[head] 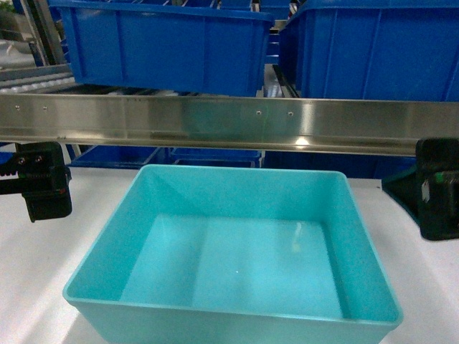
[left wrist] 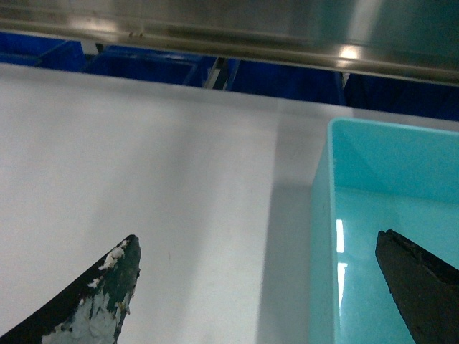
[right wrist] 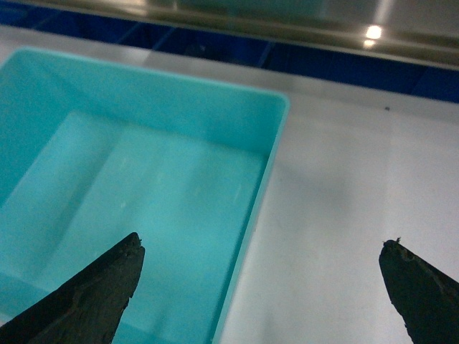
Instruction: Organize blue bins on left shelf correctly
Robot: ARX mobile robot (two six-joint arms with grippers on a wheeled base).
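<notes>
So there's a light turquoise rectangular plastic tub with smooth tapered walls and a thin flat rim sitting on the flat white tabletop, near side of the scene, pretty much dead centre, and it has nothing in it. It's not on the rack, it sits just in front of and below the shiny stainless-steel shelf beam that runs left to right across the far side. Up on that tier are two darker royal-blue plastic bins, one on the left and another on the right, and you can see more blue bins in the shadow under the beam. The left gripper is spread wide open and straddles the tub's left wall: its left finger, with chipped whitish wear on it, is over the bare table, and the other finger is over the inside of the tub. Same deal on the other side, the right gripper is wide open across the tub's right wall, one finger over the tub's interior and the other over the table. Neither one is holding anything. In the head view both grippers show as black blocks at the left and right edges, flanking the tub's far corners.
</notes>
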